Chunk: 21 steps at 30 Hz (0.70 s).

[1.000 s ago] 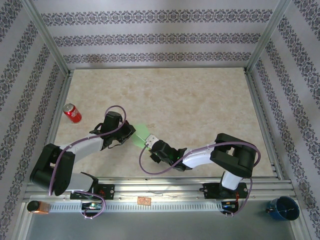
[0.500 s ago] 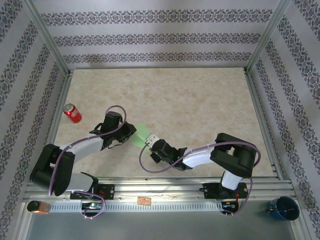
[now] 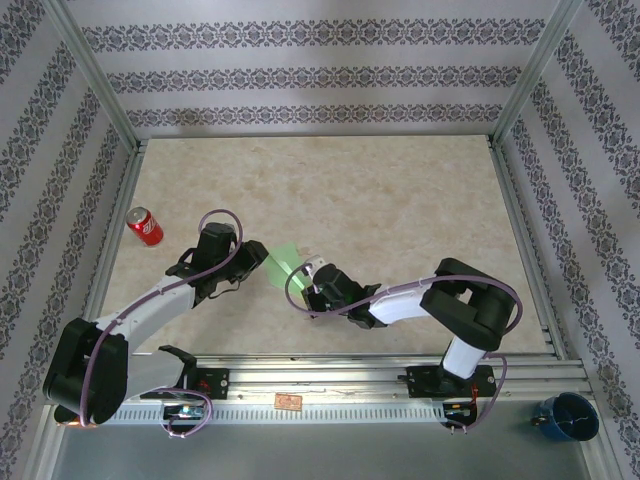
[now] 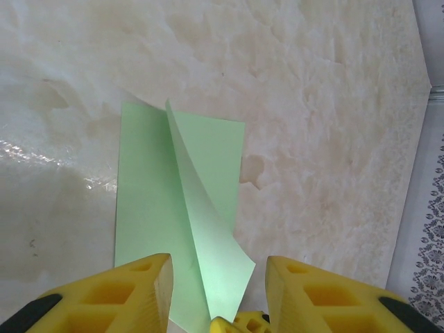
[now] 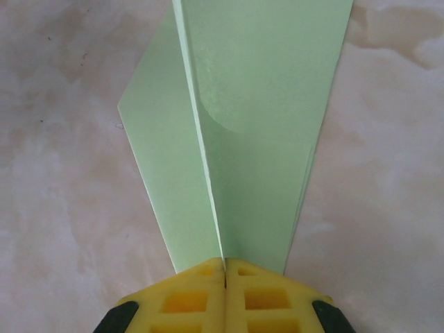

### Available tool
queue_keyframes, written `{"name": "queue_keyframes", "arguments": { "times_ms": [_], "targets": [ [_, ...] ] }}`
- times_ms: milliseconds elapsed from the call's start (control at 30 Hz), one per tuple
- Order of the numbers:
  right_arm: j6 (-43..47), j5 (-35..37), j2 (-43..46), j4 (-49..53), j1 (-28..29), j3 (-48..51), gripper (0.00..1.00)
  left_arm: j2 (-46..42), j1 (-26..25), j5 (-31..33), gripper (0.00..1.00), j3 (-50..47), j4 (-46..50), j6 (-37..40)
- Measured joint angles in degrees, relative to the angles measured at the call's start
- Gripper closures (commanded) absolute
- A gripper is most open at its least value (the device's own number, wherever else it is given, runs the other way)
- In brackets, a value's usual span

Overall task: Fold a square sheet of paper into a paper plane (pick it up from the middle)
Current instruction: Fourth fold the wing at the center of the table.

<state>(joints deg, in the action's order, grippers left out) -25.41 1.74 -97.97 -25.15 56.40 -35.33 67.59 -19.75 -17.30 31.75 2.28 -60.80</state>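
Right claw (image 5: 224, 265) is pinched fully closed on one end of the thin, matte light green paper sheet (image 5: 263, 125), its yellow fingers meeting on a raised crease. Left claw (image 4: 215, 281) stands partly open and grips nothing; its yellow fingers (image 4: 142, 284) hover above and beside the sheet, where a loose flap curls upward. The sheet rests on the beige marbled table (image 3: 400, 200), close to its near edge and left of middle, between both claws. A red soda can (image 3: 145, 227) sits well apart by the left edge.
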Motion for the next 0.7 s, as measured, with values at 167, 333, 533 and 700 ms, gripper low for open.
{"name": "queue_keyframes", "arguments": {
  "times_ms": [167,333,533,700],
  "targets": [
    [-3.69,-5.11,-0.87,-0.22,-2.08,-0.61,1.0,0.09,0.0,-0.5,0.61,0.0,-0.07,-0.02],
    [-6.8,-8.59,-1.22,-0.87,-3.34,-0.66,1.0,0.31,0.0,-1.27,0.62,-0.11,-0.15,-0.02],
    [-11.06,-13.66,-2.05,-2.27,-5.25,-0.66,1.0,0.44,0.0,-2.1,0.64,-0.52,-0.76,-0.04],
    [-15.19,-19.23,-3.34,-4.72,-7.3,-0.66,1.0,1.53,0.0,-2.6,0.66,-0.72,-1.9,-0.04]
  ]
}}
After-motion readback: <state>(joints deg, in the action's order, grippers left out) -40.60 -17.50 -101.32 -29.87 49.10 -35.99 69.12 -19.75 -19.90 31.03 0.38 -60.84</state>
